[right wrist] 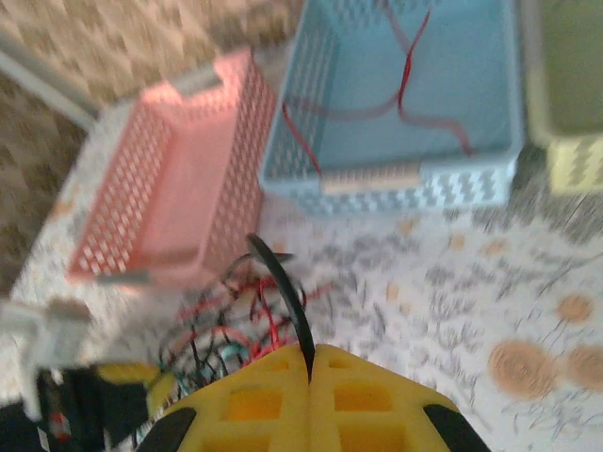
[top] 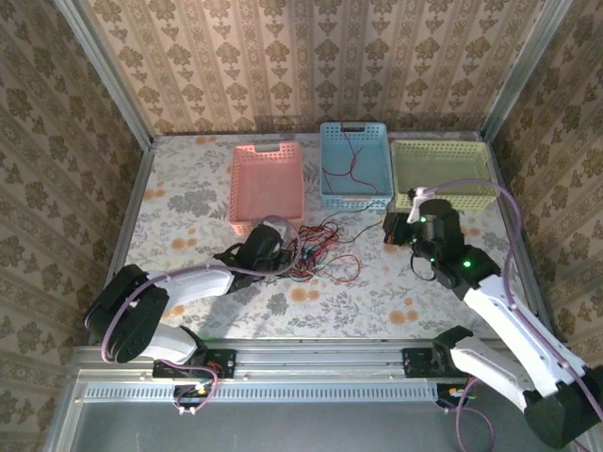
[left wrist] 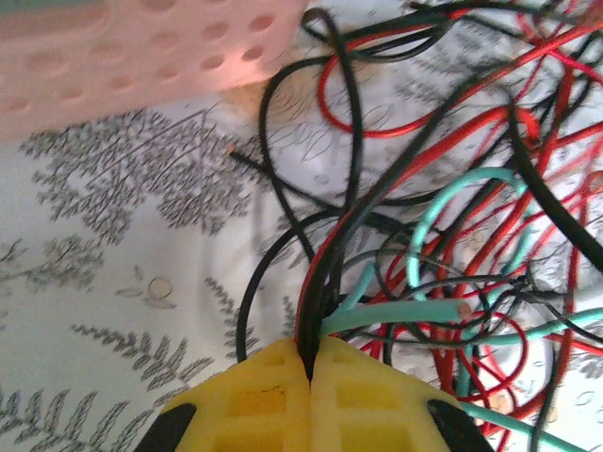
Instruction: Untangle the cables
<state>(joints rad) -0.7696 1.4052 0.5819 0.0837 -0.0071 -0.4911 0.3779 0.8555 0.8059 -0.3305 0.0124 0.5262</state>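
From above, we see the cables (top: pixel 320 252) lying in a loose tangle of red and black on the flowered table (top: pixel 188 193), just in front of the pink basket (top: pixel 267 181). The left gripper (top: pixel 285 250) sits low at the tangle's left edge. The right gripper (top: pixel 393 232) is to the right of the tangle, near the front corner of the blue basket (top: pixel 355 165); from here we cannot tell how its fingers stand. A red cable (top: pixel 347 171) lies curled inside the blue basket, and a green basket (top: pixel 443 174) stands beside it on the right.

At the left wrist, the yellow fingers of the left gripper (left wrist: pixel 311 372) are pressed together, with black and red strands of the cables (left wrist: pixel 452 235) pinched in the seam between them. Teal strands run through the same knot. A corner of the pink basket (left wrist: pixel 141 56) shows at upper left.

At the right wrist, the picture is blurred. The right gripper (right wrist: pixel 311 363) has its fingers closed on a single black cable (right wrist: pixel 283 282), which arches up and left toward the tangle (right wrist: pixel 236 325). Beyond stand the pink basket (right wrist: pixel 179 179), the blue basket (right wrist: pixel 415 184) with the red cable (right wrist: pixel 405 85) in it, and a corner of the green basket (right wrist: pixel 565 94).
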